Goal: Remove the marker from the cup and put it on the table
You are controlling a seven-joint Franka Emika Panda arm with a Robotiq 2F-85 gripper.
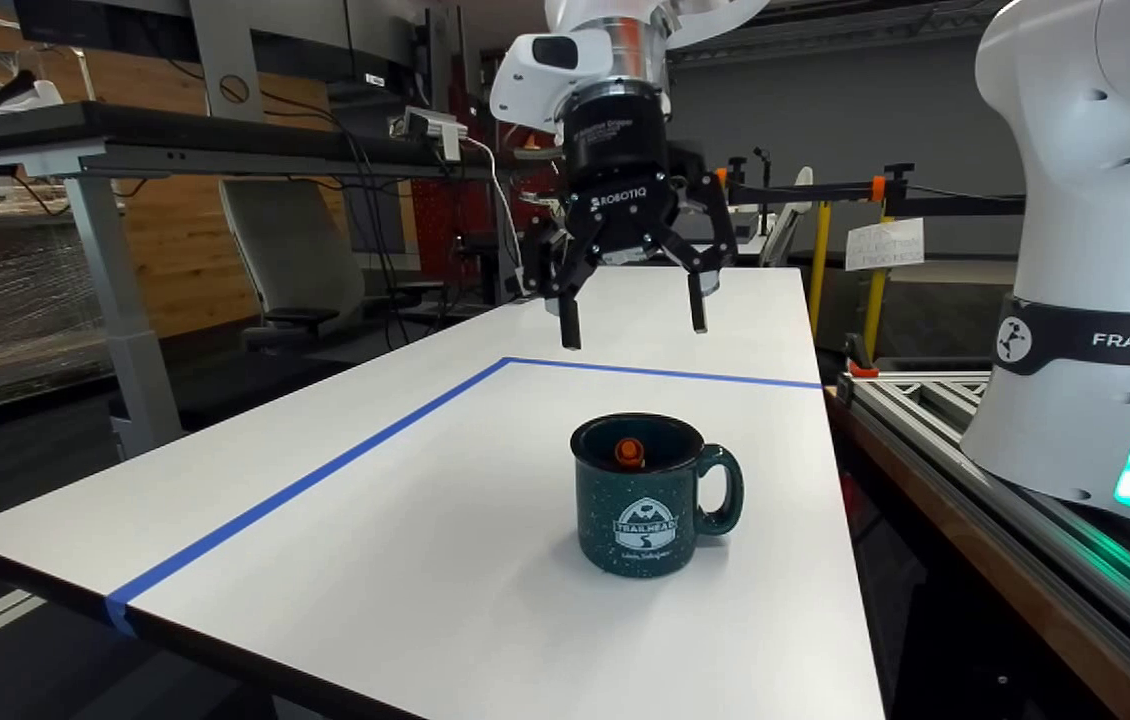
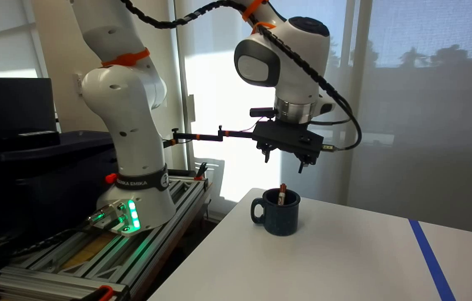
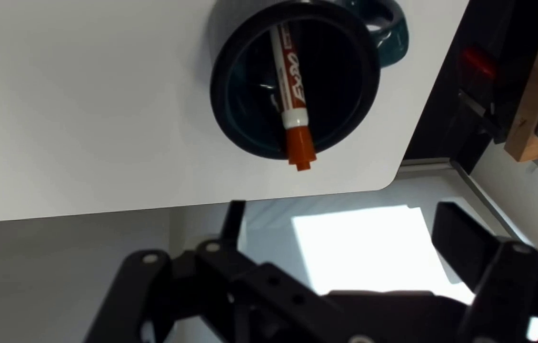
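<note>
A grey chair (image 1: 290, 245) stands near a black-topped desk (image 1: 225, 148).

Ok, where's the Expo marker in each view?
In an exterior view: Expo marker right of centre, lower half, orange end only.
In an exterior view: Expo marker right of centre, lower half.
Wrist view: Expo marker upper half, right of centre.
Shared landmark: Trailhead mug.

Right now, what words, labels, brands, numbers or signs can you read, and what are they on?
"ROBOTIQ": gripper.
"FRANKA EMIKA": black base band, pieced together from both exterior views.
"TRAILHEAD": cup.
"EXPO": marker.
Too small or blurred to read: paper sign, white label, gripper's upper lettering, cup's bottom line, marker's small print. No readable numbers.
</note>
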